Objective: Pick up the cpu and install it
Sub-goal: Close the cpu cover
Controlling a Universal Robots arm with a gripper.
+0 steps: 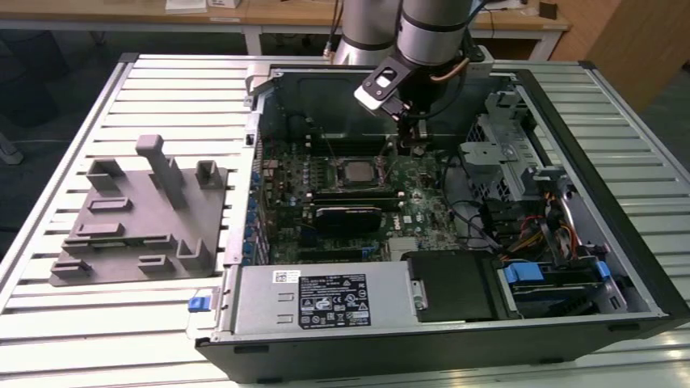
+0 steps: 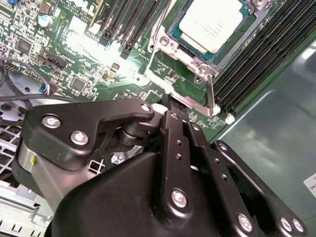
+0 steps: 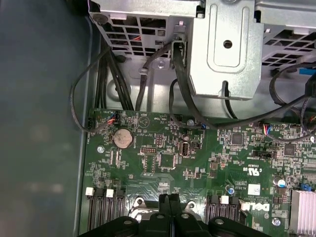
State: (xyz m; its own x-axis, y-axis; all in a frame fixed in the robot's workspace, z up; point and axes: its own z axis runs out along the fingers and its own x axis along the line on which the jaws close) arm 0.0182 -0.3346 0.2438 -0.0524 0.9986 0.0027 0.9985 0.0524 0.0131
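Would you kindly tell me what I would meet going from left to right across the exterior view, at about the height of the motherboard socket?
Grey fixture block → cpu seated in its socket → claw → metal drive cage.

The arm (image 1: 431,24) is a round silver-grey tube with a dark band; above the jaws a copper-coloured cable (image 1: 448,71) curves beside it and a white-and-black block (image 1: 380,87) is mounted on its side. The gripper (image 2: 174,102) is matte black: flat link bars (image 2: 175,158) behind the jaws carry bright silver screws (image 2: 178,198), joined to a rounded housing (image 2: 74,133) bearing a small yellow mark (image 2: 32,160) well back from the jaws.
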